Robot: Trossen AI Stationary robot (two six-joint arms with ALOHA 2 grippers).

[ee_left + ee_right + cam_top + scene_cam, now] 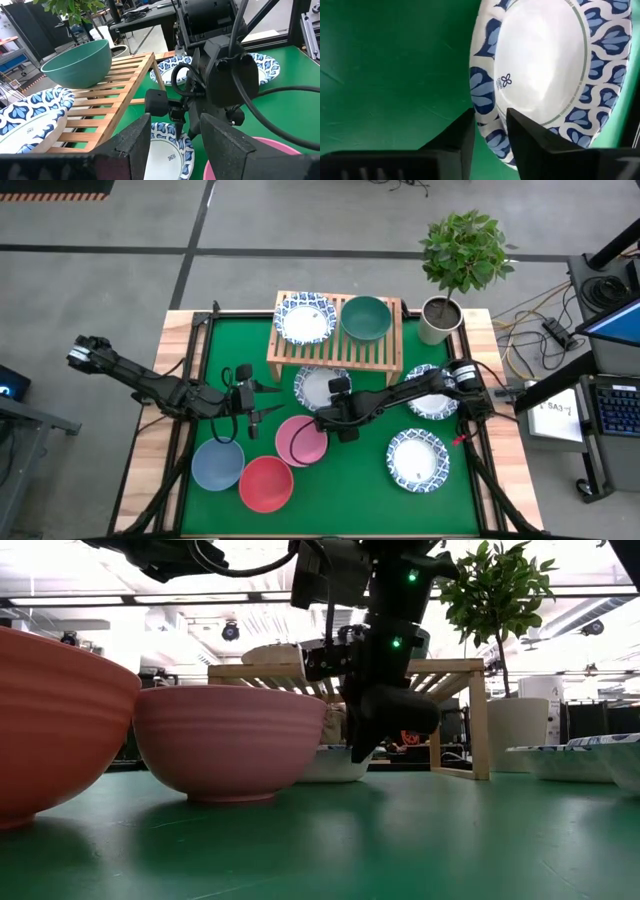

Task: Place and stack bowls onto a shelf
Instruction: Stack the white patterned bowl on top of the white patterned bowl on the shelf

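Observation:
A shallow white bowl with a blue patterned rim (318, 385) sits on the green mat in front of the light-wood shelf (335, 352). My right gripper (490, 135) stands over that bowl's near edge, pointing down, closing on it. My left gripper (175, 150) is open. It hovers left of the bowl (263, 399), pointing toward the right arm, and touches nothing. On the shelf stand another patterned white bowl (303, 319) and the dark green bowl (366, 317). The pink bowl (300, 440), red bowl (266, 484) and blue-grey bowl (218, 465) rest on the mat nearer me. My right gripper is closing on the patterned rim (490, 112) of the white bowl on its near side, one finger (522, 132) inside the bowl and the other (462, 132) outside. The fingers come from above, pointing down. In the low view the bowl (325, 766) still appears to rest on the mat.
Two more patterned white bowls lie on the mat's right side (431, 391) (418, 460). A grey plant pot with a small tree (440, 320) stands right of the shelf. The shelf's right end holds the dark green bowl. The pink bowl sits close beside my right wrist.

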